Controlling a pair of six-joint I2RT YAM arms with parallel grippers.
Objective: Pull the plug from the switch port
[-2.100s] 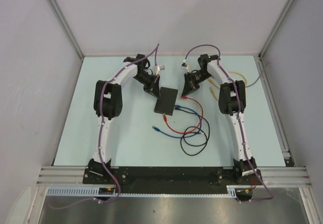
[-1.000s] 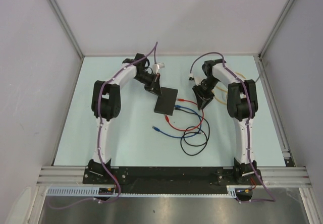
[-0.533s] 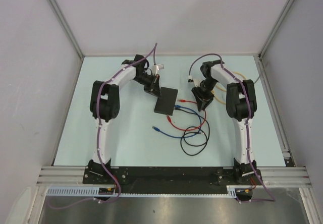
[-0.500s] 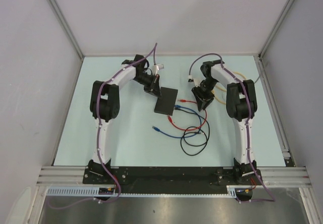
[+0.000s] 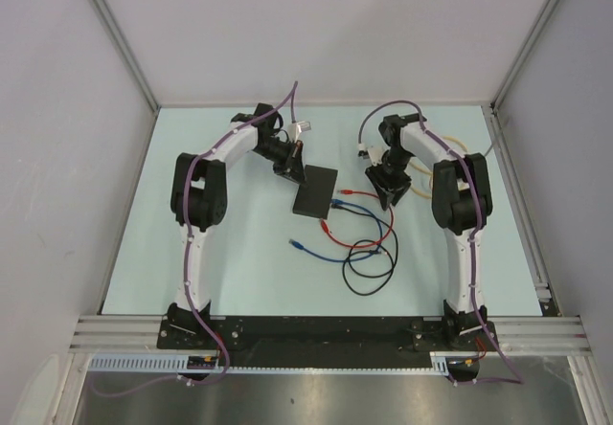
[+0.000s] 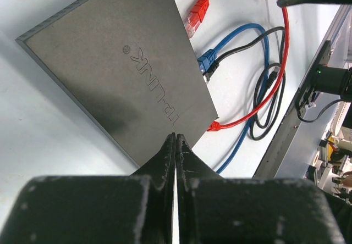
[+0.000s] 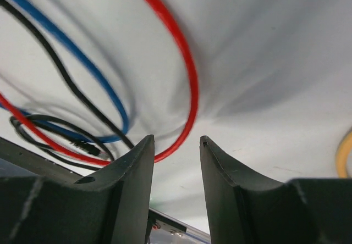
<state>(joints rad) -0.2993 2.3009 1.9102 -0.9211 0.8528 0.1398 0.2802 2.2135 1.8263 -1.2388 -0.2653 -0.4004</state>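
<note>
The switch [image 5: 316, 192] is a flat black box in the middle of the table; it fills the left wrist view [image 6: 121, 62]. A blue plug [image 6: 205, 62] and a black plug [image 6: 211, 72] sit in its port edge. A red plug [image 6: 196, 14] lies at that edge; I cannot tell if it is seated. My left gripper [image 5: 291, 169] is shut and empty, its tips [image 6: 176, 137] over the switch's far corner. My right gripper [image 5: 393, 193] is open, right of the switch, low over the table. The red cable [image 7: 186, 62] curves just past its fingertips [image 7: 176, 139].
Red, blue and black cables [image 5: 369, 243] loop on the table in front of the switch, with a loose blue plug [image 5: 297, 245] and a red plug [image 5: 321, 224]. Blue [image 7: 82, 62] and black cables run beside the red one. Yellow cables [image 5: 421, 165] lie behind the right arm.
My right arm has swung farther to the right of the switch, still low over the table. My left arm has barely moved.
</note>
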